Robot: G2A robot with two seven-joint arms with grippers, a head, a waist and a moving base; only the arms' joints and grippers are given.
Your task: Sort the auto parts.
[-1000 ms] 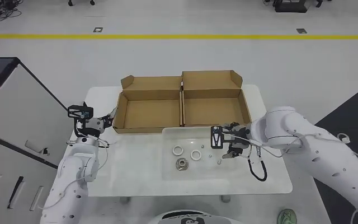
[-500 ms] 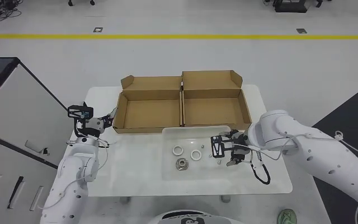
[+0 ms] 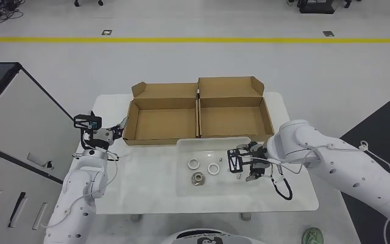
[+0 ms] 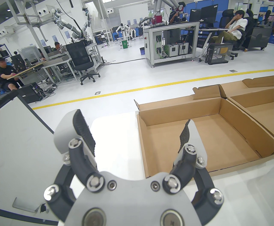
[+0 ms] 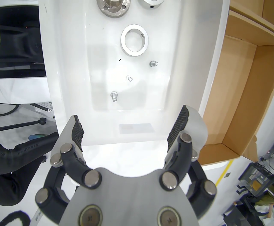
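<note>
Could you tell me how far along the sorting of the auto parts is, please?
Nothing looks sorted: both cardboard boxes are empty. Nothing is in hand; the right gripper hovers open at the tray end, the left gripper open beside a box. Left: two rings, a flange, three bolts.

We are in a robotics lab on an open industrial floor. In the top view, a yellow line [image 3: 195, 39] crosses the upper part of the frame over pale grey flooring [image 3: 183, 61], with small floor hatches [image 3: 106, 32] just above it. In the left wrist view, far beyond the white table [image 4: 115, 132], we see robot arms [image 4: 64, 24] mounted on a metal frame, a small humanoid robot [image 4: 122, 27], an aluminium-framed equipment rack [image 4: 171, 46], monitors [image 4: 206, 12], desks [image 4: 53, 61] and office chairs [image 4: 82, 57].
</note>
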